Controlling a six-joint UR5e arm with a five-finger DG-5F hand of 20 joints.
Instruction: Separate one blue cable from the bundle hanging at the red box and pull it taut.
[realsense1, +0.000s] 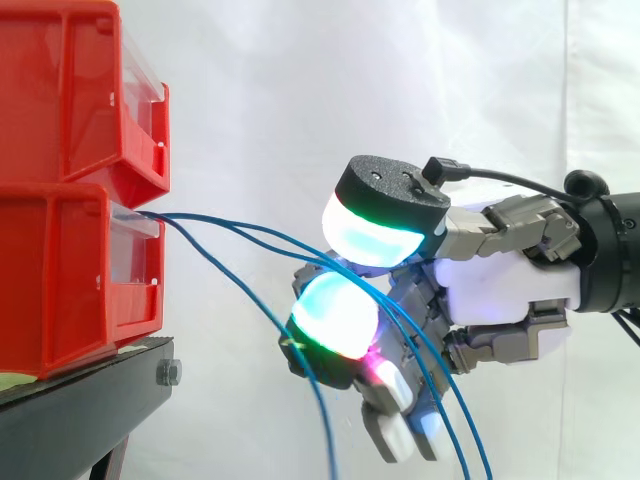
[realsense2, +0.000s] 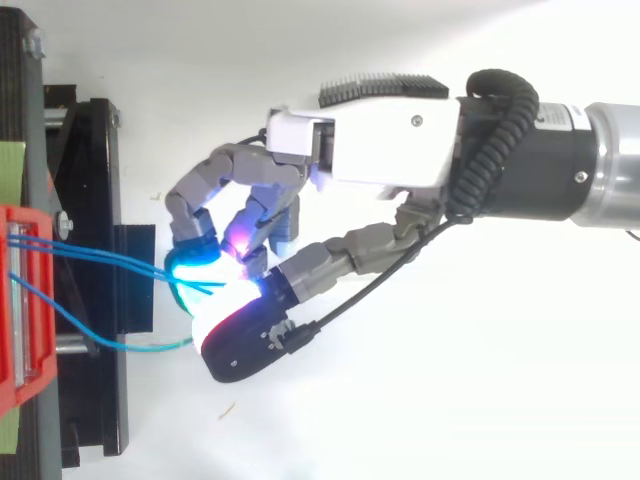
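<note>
Blue cables (realsense2: 100, 257), thin and slack, run from the lower red plastic bin (realsense1: 70, 290) ahead of the robot hand (realsense1: 505, 285) into its curled fingers (realsense2: 205, 190) — two strands seemingly pinched between pads (realsense1: 340, 312), a third drooping just beyond. Separating step, I judge; next, shed one strand, then draw back.

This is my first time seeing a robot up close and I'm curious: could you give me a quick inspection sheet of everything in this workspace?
Surface: black stand carrying the bins.
Job's things: two stacked red bins; blue cables leave the lower one.
Clutter: nothing seen.
Hand: hand curled round some of the blue cables, clear of the bins.
Cables: slack, sagging from bin to hand, then hanging down.
Surroundings: white curtain behind.
</note>
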